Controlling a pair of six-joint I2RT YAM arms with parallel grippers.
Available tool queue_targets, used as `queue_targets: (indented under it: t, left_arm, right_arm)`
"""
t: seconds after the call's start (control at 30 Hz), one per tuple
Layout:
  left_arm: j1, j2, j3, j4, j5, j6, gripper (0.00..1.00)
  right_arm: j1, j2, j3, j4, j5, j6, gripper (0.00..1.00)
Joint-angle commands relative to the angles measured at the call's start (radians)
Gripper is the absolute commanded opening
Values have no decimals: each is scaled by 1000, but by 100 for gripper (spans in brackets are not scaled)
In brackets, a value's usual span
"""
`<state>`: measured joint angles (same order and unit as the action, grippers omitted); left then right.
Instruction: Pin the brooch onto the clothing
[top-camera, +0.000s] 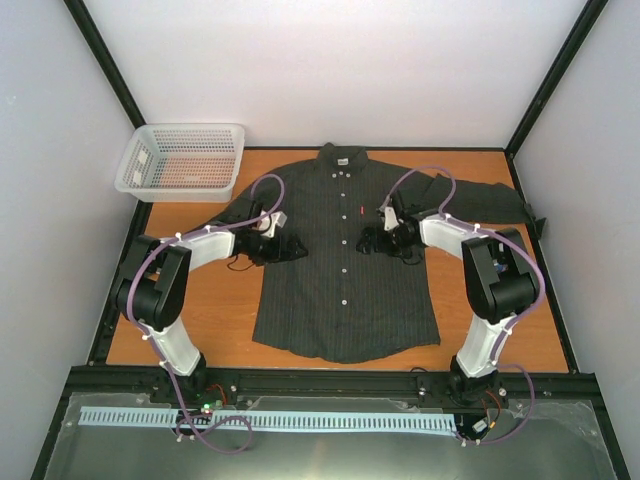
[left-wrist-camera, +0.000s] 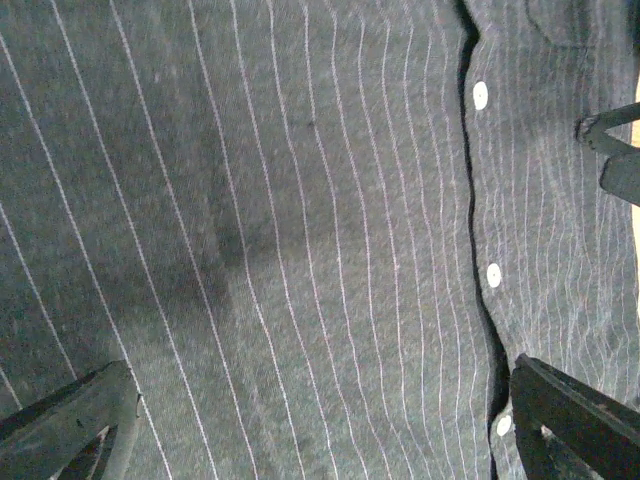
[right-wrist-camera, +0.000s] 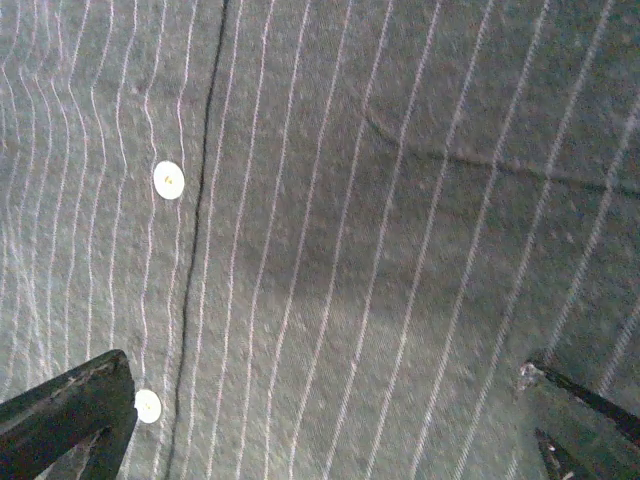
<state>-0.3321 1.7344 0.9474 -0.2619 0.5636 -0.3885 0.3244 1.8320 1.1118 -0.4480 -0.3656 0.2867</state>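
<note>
The clothing (top-camera: 345, 290), a dark pinstriped shirt with white buttons (top-camera: 344, 272) and a tiny red chest tag (top-camera: 357, 210), lies flat on the orange table, collar at the far side. My left gripper (top-camera: 285, 248) hovers over the shirt's right chest, open, with only striped cloth (left-wrist-camera: 300, 230) between its fingers (left-wrist-camera: 80, 420). My right gripper (top-camera: 375, 240) hovers over the left chest, open and empty too (right-wrist-camera: 325, 372), with the button placket (right-wrist-camera: 205, 200) at its left finger. The brooch is out of view in every frame.
A white mesh basket (top-camera: 180, 160) stands at the table's far left corner. The shirt's left sleeve (top-camera: 480, 200) lies out toward the far right. Bare orange tabletop (top-camera: 215, 310) shows beside the shirt. Black frame rails edge the table.
</note>
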Motion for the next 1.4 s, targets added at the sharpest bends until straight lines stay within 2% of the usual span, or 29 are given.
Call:
queue_targets:
  t: [0.0,0.4,0.57,0.8,0.9,1.03,1.23,1.37]
  left_arm:
    - [-7,6,-20,-77,16,-36,100]
    - [-7,-115,-156,-195,133,-25,100]
    - [-7,-220,-83,-164,194,-39,100]
    - [-7,-242,106,-72,-8,-27,100]
    - [-2,-184,203,-31,-119,-31,100]
    - [2,-28,404,-34,-227,4,100]
    - [17,291,709,-90,-230,43,100]
    - [20,419,834,-89,-216,78,100]
  right_arm:
    - [7,-76,-91,-13,35,10,100]
    - [-1,-302,-343,-32,48,87,100]
    - [-13,-310,-201,-70,120,14,100]
    - [-58,-153,54,-91,118,-7,100]
    - [-67,-98,147,-104,146,8,100]
    - [-102,-33,237,-74,126,62,100]
    - [-161,120,425,-94,157,62,100]
    - [-197,232,544,-115,162,56,100]
